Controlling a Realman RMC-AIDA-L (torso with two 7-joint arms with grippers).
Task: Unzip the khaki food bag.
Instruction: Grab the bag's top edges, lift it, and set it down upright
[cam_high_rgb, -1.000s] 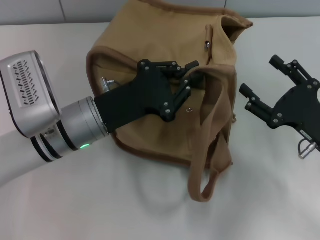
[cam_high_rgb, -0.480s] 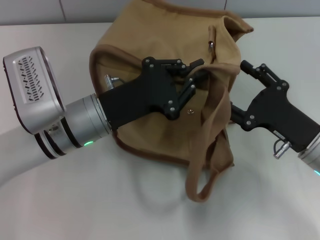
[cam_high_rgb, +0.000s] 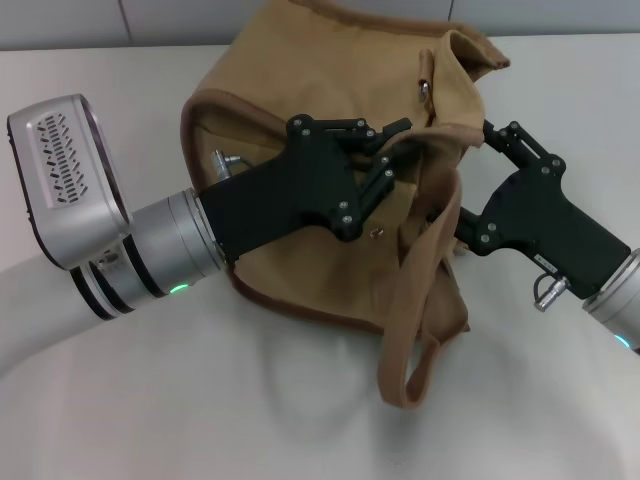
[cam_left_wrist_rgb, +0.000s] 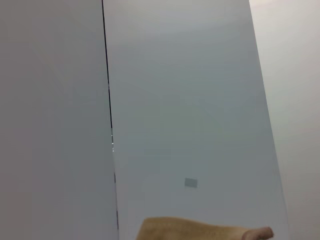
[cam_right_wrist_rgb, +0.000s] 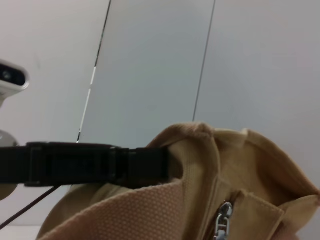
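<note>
Right gripper (cam_high_rgb: 462, 180) had advanced against the khaki food bag (cam_high_rgb: 300, 270) on the counter (cam_high_rgb: 200, 400).
Left gripper (cam_high_rgb: 395, 150) jaws clamped a bag handle (cam_high_rgb: 420, 290); right jaws stood apart beside the zipper pull (cam_right_wrist_rgb: 222, 220).

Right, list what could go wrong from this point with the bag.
1. The left gripper is on the khaki food bag at its handle, not at the zipper pull; a tug could tip the bag instead of steadying it.
2. The right gripper is against the bag's side with the handle draped past it; it could snag on the loop.
</note>
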